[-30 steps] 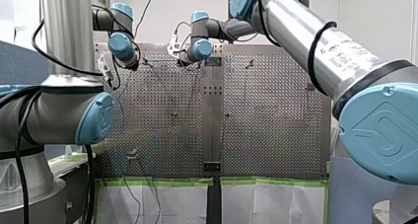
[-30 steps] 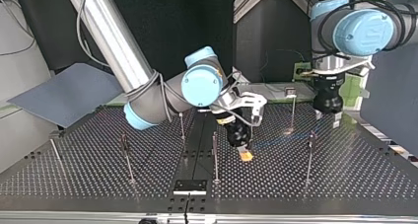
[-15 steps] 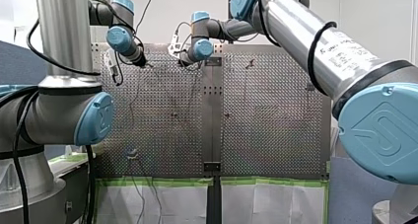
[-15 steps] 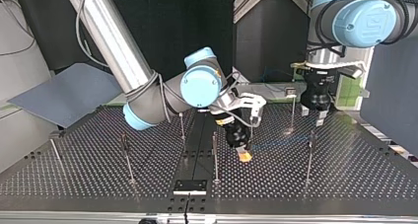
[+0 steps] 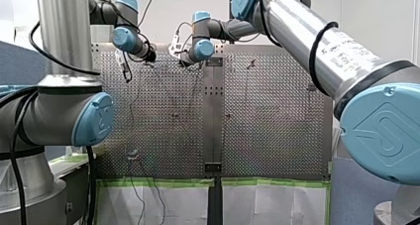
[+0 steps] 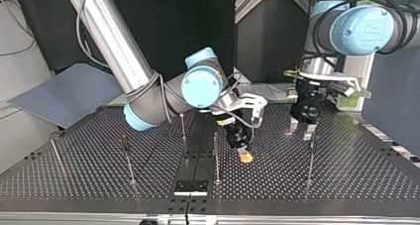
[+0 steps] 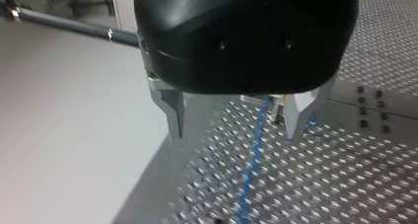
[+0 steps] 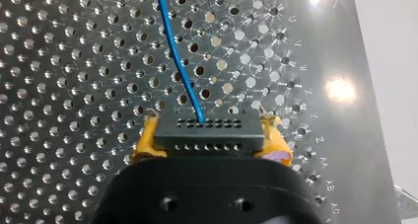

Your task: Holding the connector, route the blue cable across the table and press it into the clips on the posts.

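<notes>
My right gripper (image 8: 209, 135) is shut on a black connector (image 8: 208, 129), gripped between its yellow pads (image 8: 148, 140). A thin blue cable (image 8: 178, 66) leaves the connector and runs ahead over the perforated table. In the top view this gripper (image 6: 244, 154) hangs low near the table's middle, and the blue cable (image 6: 271, 144) leads off to the view's right. My left gripper (image 7: 236, 130) is open, its metal fingers (image 7: 173, 113) straddling the blue cable (image 7: 252, 157) from above without touching it. The top view shows my left gripper (image 6: 300, 133) to the right of my right one.
Several thin posts stand on the table, one (image 6: 216, 158) just beside my right gripper, another (image 6: 310, 158) in front of my left gripper, others (image 6: 128, 160) toward the top view's left. A black plate (image 6: 190, 187) sits at the near edge.
My left arm has swung from the top view's right edge toward the middle and come lower over the cable. My right arm and the connector have stayed put.
</notes>
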You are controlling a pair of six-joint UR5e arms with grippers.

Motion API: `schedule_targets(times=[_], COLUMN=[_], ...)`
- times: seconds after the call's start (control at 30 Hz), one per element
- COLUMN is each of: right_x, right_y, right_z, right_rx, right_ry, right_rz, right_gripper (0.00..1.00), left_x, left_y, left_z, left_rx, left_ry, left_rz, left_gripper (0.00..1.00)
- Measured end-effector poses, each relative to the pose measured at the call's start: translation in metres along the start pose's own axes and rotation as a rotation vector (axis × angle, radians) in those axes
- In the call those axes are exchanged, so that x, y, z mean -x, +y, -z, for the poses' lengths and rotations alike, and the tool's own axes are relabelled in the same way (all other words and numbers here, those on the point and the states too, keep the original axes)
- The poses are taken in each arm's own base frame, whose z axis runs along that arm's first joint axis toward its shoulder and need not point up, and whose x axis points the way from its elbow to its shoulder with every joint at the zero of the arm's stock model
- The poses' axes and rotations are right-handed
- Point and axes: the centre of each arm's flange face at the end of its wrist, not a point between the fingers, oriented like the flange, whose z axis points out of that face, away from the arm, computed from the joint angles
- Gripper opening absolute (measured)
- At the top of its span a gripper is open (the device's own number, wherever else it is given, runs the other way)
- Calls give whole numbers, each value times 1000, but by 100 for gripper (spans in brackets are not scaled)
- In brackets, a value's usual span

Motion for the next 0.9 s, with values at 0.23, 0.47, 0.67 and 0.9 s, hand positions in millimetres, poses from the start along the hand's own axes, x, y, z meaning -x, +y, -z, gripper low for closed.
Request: schedule_targets(times=[0.23,0.47,0.67,0.9], right_x=[0,0,0,0], right_y=[0,0,0,0], right_z=[0,0,0,0], right_rx=[0,0,0,0], right_ry=[1,1,1,1], right_rz=[-2,-3,-4,-5], right_gripper=[0,0,0,0], left_x=[5,-9,-22,-21], left_y=[-3,5,9,7], left_z=[-24,-44,-57,-63], left_rx=[10,44,44,33], left_ry=[-9,6,19,1], left_rz=[-23,-41,-47,-50], left_gripper=[100,100,100,100])
